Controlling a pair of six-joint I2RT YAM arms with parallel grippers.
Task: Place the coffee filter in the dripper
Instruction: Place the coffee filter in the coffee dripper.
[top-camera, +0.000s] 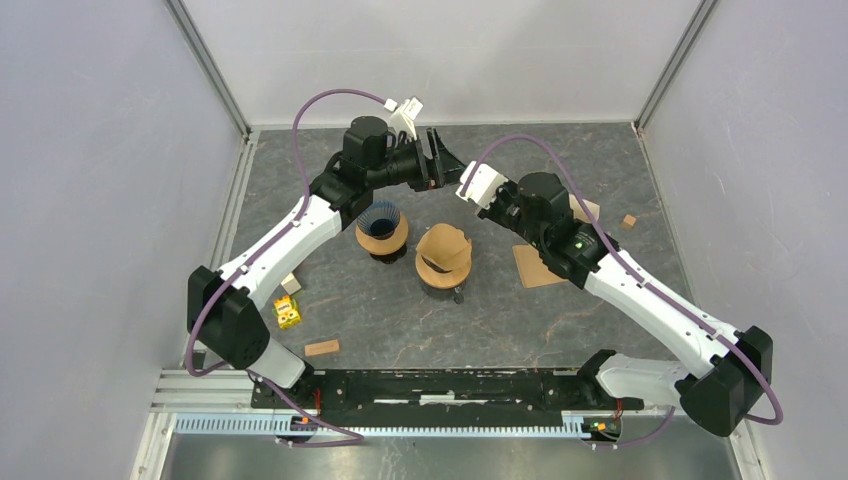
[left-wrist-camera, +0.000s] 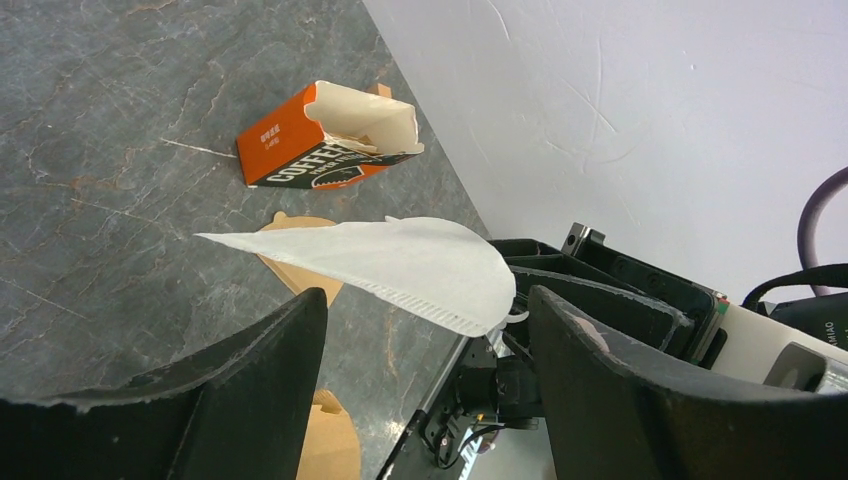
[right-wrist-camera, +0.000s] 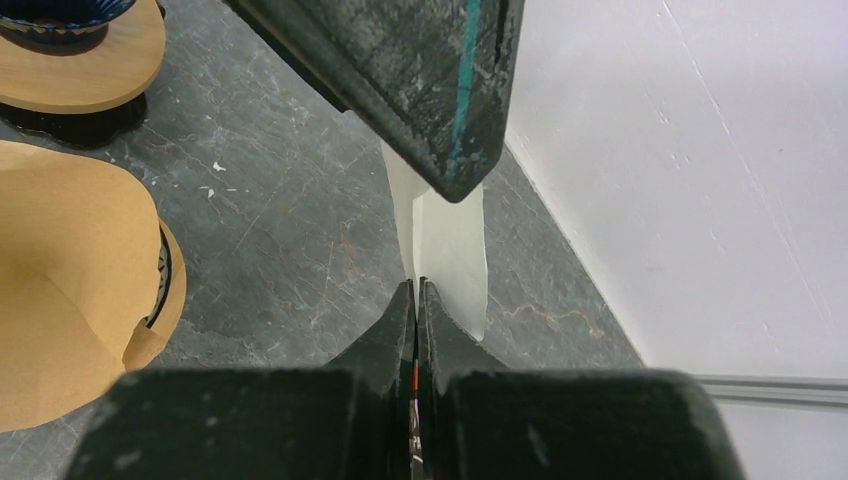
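Grey veined stone tabletop, smooth white walls. Pleated blue dripper on wooden ring, crumpled brown filter beside. Left pincer spread about thin white filter, aloft, clamped in right pincer.

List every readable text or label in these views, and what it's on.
"COFFE…": big white letters on the black panel of the orange box; rest unclear.
Smaller line beneath it, and white marks on its orange side: too blurred to read.
Yellow box: print too small to read.
White coffee filter: no print visible.
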